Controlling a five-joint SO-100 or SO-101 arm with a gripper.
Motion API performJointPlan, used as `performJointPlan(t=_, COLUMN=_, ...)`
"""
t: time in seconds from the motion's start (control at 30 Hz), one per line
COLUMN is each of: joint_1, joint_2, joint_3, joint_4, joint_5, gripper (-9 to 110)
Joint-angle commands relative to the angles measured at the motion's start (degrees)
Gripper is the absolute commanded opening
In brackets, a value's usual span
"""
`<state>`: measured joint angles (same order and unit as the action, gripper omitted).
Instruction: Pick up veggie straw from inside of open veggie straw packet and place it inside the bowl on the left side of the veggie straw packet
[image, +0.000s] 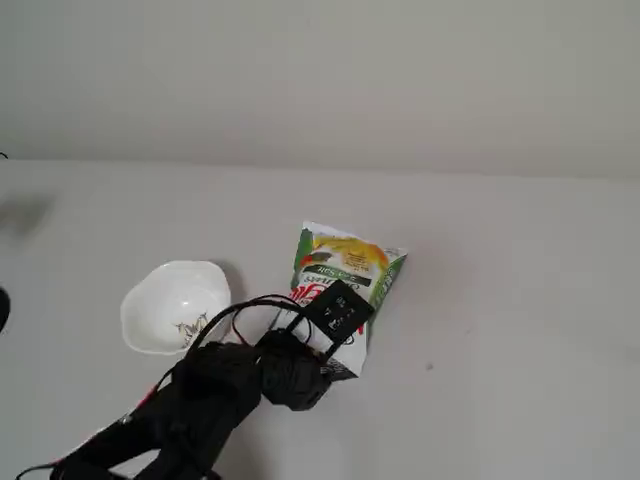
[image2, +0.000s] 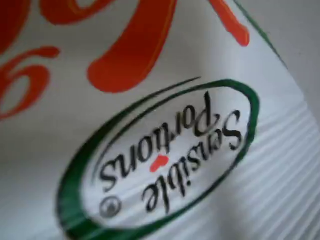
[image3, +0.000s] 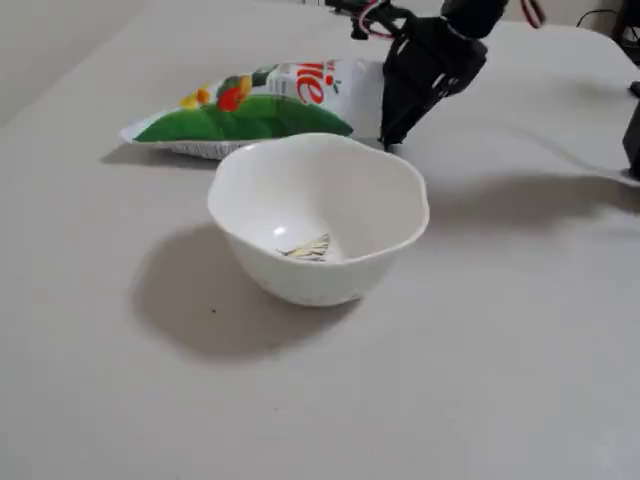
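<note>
Here our claw is down at the veggie straw packet mouth, its jaw state and any straw hidden, so next we must grip one and carry it to the empty bowl.

Soft, even light, faint shadows beside the bowl; the wrist view is blurred close-up.

One high view, one low beside bowl, wrist lens against packet.

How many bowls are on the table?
1. The white bowl sits on the table beside the veggie straw packet, to its left in a fixed view.
</note>
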<state>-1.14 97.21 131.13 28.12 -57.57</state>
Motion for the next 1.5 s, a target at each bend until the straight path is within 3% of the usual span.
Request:
performJointPlan(t=0.0, joint_1=0.35, joint_2=-0.44, joint_3=-4.04, joint_4=-1.41, joint_5=0.88, gripper=6)
performJointPlan(t=0.43, joint_1=0.35, joint_2=3.69, joint_3=-4.22, joint_4=3.78, joint_5=0.88, gripper=0)
performJointPlan(t=0.93, joint_1=-1.49, joint_2=22.41, joint_3=2.81, joint_4=26.46, joint_5=-0.88, gripper=0)
performJointPlan(t=1.23, joint_1=-18.28, joint_2=48.08, joint_3=2.99, joint_4=42.1, joint_5=5.01, gripper=0)
performJointPlan(t=1.47, joint_1=-30.23, joint_2=28.74, joint_3=-24.96, joint_4=44.03, joint_5=13.18, gripper=0)
